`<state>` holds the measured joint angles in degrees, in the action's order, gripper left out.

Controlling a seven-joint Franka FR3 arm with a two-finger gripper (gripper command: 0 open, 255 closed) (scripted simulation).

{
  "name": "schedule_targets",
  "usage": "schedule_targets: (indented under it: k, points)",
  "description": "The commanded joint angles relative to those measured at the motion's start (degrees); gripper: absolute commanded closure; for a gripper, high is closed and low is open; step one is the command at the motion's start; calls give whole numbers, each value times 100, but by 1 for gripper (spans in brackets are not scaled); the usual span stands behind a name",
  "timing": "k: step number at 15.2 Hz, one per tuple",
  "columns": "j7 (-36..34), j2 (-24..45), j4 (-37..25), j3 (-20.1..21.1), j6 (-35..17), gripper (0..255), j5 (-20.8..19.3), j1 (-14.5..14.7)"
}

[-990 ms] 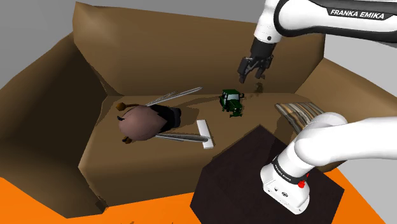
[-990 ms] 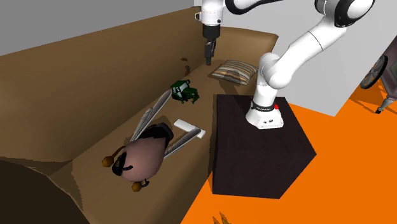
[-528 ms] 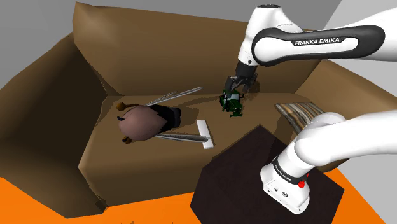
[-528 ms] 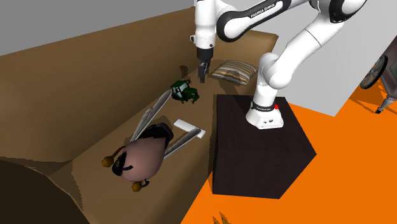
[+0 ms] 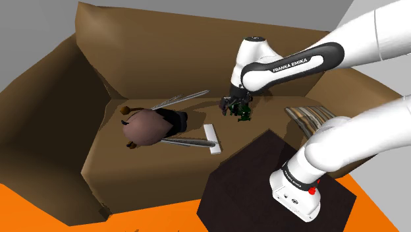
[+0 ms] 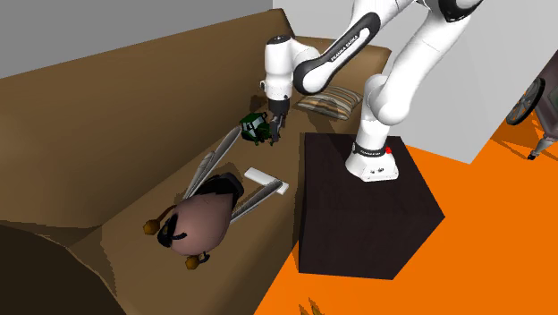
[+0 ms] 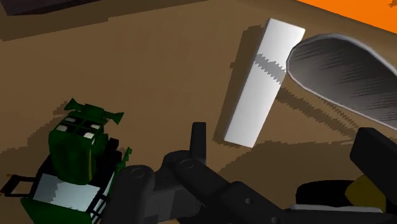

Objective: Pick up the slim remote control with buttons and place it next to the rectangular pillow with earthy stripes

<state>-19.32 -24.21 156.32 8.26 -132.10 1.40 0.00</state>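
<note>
The gripper hangs low over the sofa seat, right against a green toy tractor. In the shoulder view it covers part of the toy, so whether the two touch cannot be told. In the wrist view the tractor is cut off at the picture's edge and sits off to one side of the gripper, not inside it. The striped pillow at the seat's end is partly hidden behind the white arm in both outer views. A large plush insect lies toward the seat's other end. One of its grey wings overlaps a corner of the remote, and a jagged shadow crosses the slab there. The remote is drawn as a plain white, slim, flat rectangle; no buttons can be made out on it. It lies flat near the seat's front edge, about midway along it, close to the black stand and well apart from the pillow. The black fingers stand spread wide with nothing between them. The remote lies beyond their tips, nearer the front edge than the gripper and untouched by it, while the gripper sits farther back toward the backrest, between the remote and the pillow.
</note>
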Motion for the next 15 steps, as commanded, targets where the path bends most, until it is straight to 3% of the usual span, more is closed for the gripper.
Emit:
schedule_targets:
  k: [1,6,10,15]
  points:
    - [-144,495,45,81,-555,0,-54,-43]
    - [-662,1790,-67,275,-1727,0,-421,-195]
    - [-1353,2906,-347,280,-2524,0,-1117,-275]
    - [-2278,4228,-900,-190,-3253,0,-2064,69]
